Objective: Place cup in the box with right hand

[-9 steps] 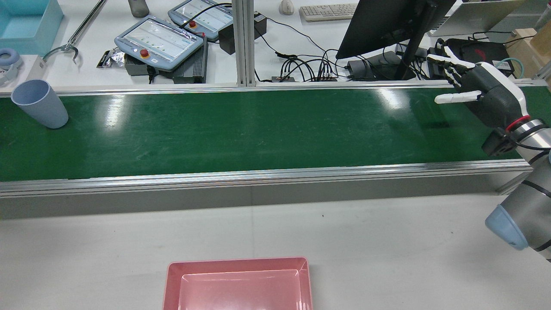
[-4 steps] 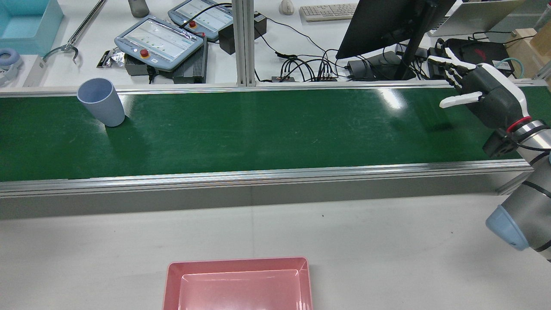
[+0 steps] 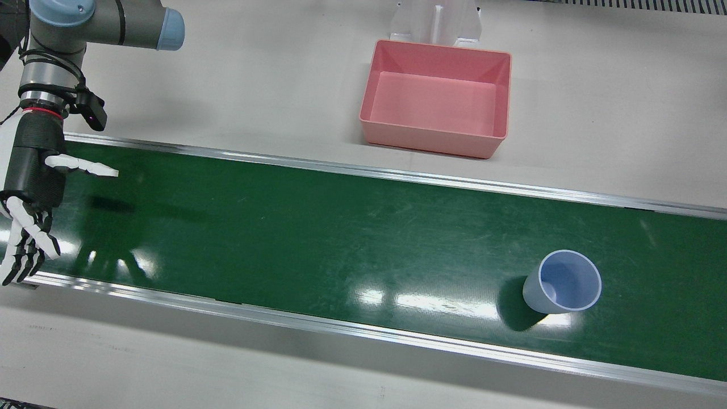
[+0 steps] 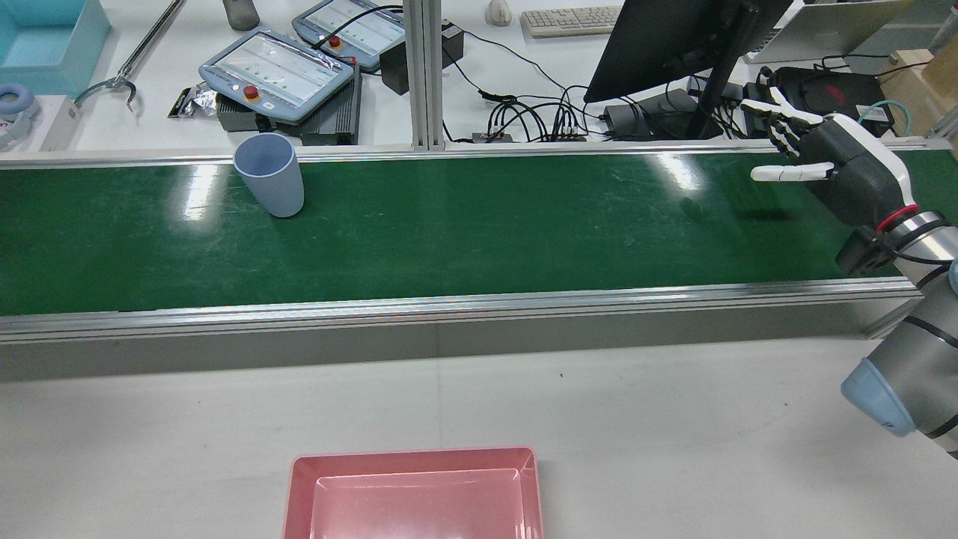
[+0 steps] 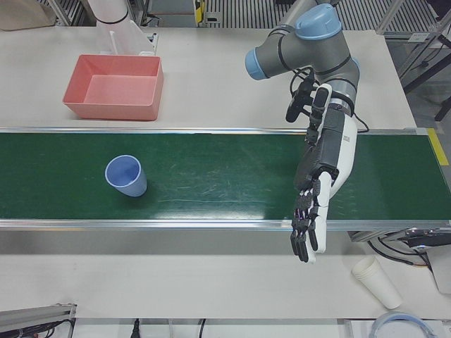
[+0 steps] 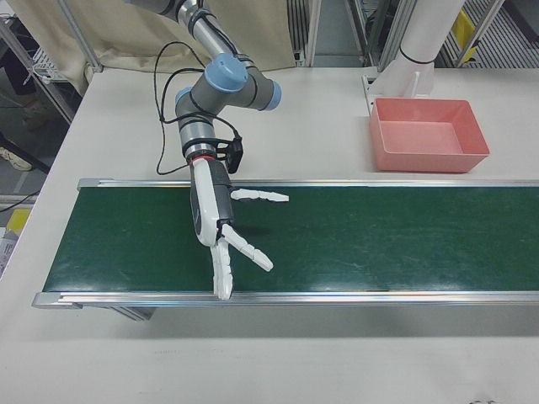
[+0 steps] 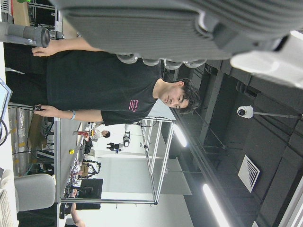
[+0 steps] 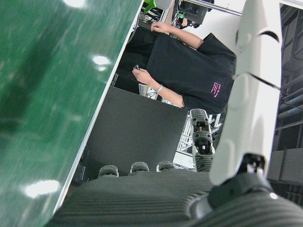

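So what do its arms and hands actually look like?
The right arm and left arm are silver-grey tubes with pale blue caps and black cables. The right hand has a dark palm, white fingers, a red wrist ring. The left hand is dark, white-shelled.

Beyond my worktop's far edge: white desk [image 4: 524,82] with monitor [image 4: 658,41], keyboard [image 4: 569,20], pendants [image 4: 277,71] | aluminium post [image 4: 423,75] mid-edge | ceiling strip lights [image 7: 222,203] glaring overhead.

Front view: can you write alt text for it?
A blue cup stands upright on the green conveyor belt, far from the open right hand hovering over the belt's other end. An empty pink box sits on the table beyond.
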You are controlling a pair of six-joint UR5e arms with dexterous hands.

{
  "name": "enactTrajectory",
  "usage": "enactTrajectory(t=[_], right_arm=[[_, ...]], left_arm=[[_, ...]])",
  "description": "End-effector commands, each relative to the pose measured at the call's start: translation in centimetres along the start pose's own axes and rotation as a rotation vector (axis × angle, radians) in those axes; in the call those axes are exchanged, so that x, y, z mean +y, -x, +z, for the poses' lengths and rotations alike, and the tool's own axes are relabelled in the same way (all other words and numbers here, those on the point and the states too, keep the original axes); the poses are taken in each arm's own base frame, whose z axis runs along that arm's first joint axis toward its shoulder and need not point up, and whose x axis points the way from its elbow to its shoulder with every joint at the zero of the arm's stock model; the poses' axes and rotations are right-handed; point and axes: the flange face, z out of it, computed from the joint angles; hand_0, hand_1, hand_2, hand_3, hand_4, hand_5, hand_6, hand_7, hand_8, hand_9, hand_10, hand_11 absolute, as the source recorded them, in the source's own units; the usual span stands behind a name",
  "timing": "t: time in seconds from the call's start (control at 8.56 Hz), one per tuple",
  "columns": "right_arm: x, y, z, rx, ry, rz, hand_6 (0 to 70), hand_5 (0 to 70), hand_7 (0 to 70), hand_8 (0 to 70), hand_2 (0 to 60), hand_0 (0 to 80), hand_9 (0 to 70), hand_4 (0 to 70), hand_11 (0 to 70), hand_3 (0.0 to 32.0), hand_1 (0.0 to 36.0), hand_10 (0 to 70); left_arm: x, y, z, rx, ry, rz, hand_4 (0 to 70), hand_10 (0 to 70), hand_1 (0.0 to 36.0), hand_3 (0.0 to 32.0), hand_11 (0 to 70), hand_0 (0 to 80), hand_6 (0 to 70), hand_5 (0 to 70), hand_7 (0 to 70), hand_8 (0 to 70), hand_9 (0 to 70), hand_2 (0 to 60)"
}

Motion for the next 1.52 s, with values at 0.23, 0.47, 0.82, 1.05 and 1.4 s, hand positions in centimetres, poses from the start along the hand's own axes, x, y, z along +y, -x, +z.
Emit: enactTrajectory(t=[0.23, 0.47, 0.82, 1.05, 1.4], right_arm=[[-0.1, 0.0, 0.2, -0.039, -0.018, -0.008, 2.7, 5.8, 5.3, 0.0, 3.7, 59.4, 0.0, 15.5, 0.0, 0.0, 19.1, 0.0], [-0.1, -0.3, 0.2, -0.034, -0.018, -0.009, 3.0, 5.7, 6.9, 0.0, 1.8, 60.0, 0.0, 17.4, 0.1, 0.0, 18.1, 0.0], [0.3, -0.7, 1.5, -0.037, -0.012, -0.019, 3.0, 5.7, 7.4, 0.0, 1.9, 59.6, 0.0, 16.8, 0.0, 0.0, 17.9, 0.0], [0.0, -1.3, 2.0, -0.03, -0.02, -0.021, 3.2, 5.6, 8.3, 0.0, 4.0, 58.6, 0.2, 16.2, 0.0, 0.0, 18.9, 0.0], [0.5, -2.1, 2.2, -0.016, -0.011, -0.018, 2.3, 5.5, 7.8, 0.0, 1.9, 58.7, 0.1, 14.6, 0.0, 0.0, 17.5, 0.0]], left_arm=[[0.1, 0.0, 0.1, 0.0, 0.003, 0.0, 0.0, 0.0, 0.0, 0.0, 0.0, 0.0, 0.0, 0.0, 0.0, 0.0, 0.0, 0.0], [0.0, 0.0, 0.0, 0.0, 0.0, 0.0, 0.0, 0.0, 0.0, 0.0, 0.0, 0.0, 0.0, 0.0, 0.0, 0.0, 0.0, 0.0], [0.0, 0.0, 0.0, 0.0, 0.0, 0.0, 0.0, 0.0, 0.0, 0.0, 0.0, 0.0, 0.0, 0.0, 0.0, 0.0, 0.0, 0.0], [0.1, 0.0, 0.0, 0.0, 0.001, 0.0, 0.0, 0.0, 0.0, 0.0, 0.0, 0.0, 0.0, 0.0, 0.0, 0.0, 0.0, 0.0], [0.0, 0.0, 0.0, 0.0, 0.0, 0.0, 0.0, 0.0, 0.0, 0.0, 0.0, 0.0, 0.0, 0.0, 0.0, 0.0, 0.0, 0.0]])
